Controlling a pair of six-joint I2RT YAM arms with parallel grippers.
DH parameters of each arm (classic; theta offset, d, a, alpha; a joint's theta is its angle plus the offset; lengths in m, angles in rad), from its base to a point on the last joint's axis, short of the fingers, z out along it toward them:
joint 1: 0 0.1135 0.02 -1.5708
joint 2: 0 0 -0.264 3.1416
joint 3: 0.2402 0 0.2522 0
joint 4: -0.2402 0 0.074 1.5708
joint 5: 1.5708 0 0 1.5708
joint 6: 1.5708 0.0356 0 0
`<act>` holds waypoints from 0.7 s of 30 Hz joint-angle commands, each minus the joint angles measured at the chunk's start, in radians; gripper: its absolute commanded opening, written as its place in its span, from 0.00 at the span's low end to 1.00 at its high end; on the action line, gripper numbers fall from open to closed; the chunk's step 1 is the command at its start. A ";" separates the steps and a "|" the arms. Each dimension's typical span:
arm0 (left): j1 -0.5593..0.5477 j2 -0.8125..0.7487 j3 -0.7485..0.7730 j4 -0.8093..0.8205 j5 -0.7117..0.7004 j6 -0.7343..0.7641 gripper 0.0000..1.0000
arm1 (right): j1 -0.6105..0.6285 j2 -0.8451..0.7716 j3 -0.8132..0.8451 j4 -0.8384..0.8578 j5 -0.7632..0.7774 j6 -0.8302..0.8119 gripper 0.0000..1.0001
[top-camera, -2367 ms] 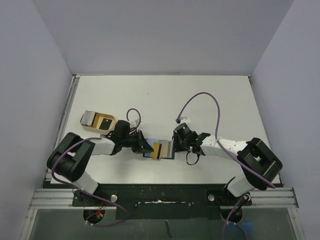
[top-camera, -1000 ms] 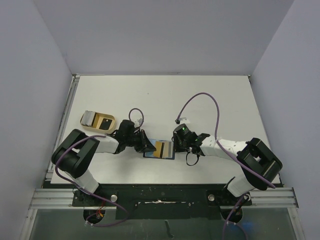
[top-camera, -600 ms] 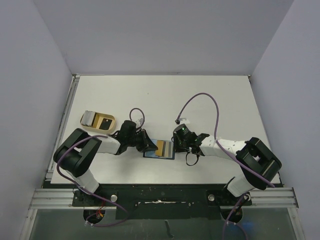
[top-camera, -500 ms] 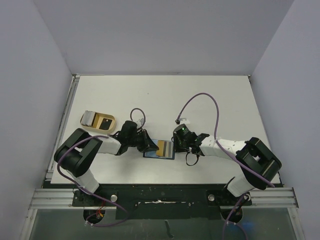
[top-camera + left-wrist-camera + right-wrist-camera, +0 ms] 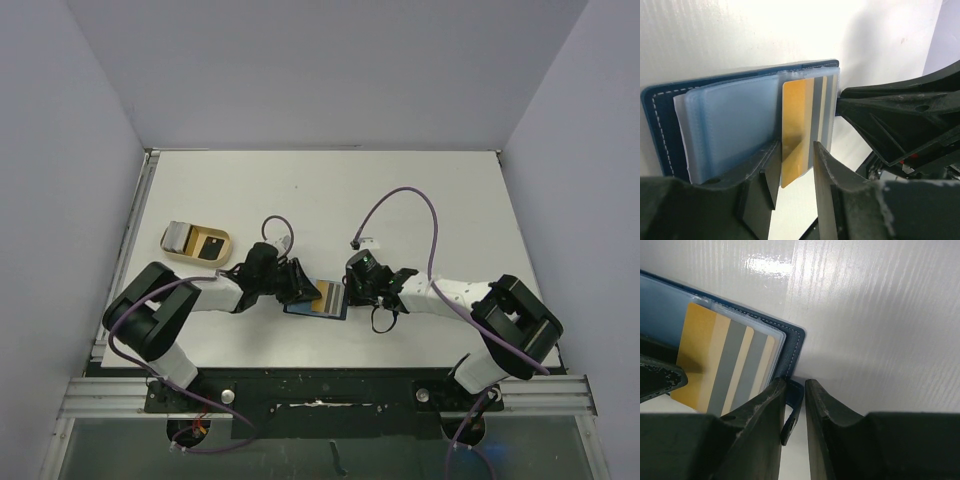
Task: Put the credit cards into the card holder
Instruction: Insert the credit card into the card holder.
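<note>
The navy card holder [image 5: 300, 310] lies open between the two arms, its clear blue sleeves [image 5: 730, 125] facing up. A gold credit card [image 5: 796, 125] with grey stripes [image 5: 735, 365] sits partly inside a sleeve, one end sticking out. My left gripper [image 5: 795, 147] stands open astride that end, with a gap on one side. My right gripper [image 5: 794, 385] is shut on the holder's snap tab [image 5: 792, 407] at the right edge. A black credit card [image 5: 213, 245] rests in the beige tray [image 5: 190, 252] to the left.
A grey object [image 5: 178, 235] also lies in the tray. The right arm's purple cable [image 5: 420, 205] loops over the table behind it. The table's left edge rail [image 5: 140, 210] is close to the tray.
My left gripper pushed right with the gold card, sliding it deeper into the sleeve, then opened its jaws and let go. The right gripper kept its hold on the tab.
</note>
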 commanded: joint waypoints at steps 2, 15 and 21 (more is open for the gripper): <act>-0.017 -0.059 0.040 -0.083 -0.092 0.075 0.33 | 0.012 -0.018 -0.012 0.051 0.005 0.017 0.23; -0.073 -0.018 0.071 -0.067 -0.099 0.081 0.34 | 0.013 -0.015 -0.023 0.064 0.001 0.022 0.22; -0.109 -0.003 0.081 -0.031 -0.105 0.078 0.33 | 0.014 -0.014 -0.025 0.073 -0.004 0.026 0.21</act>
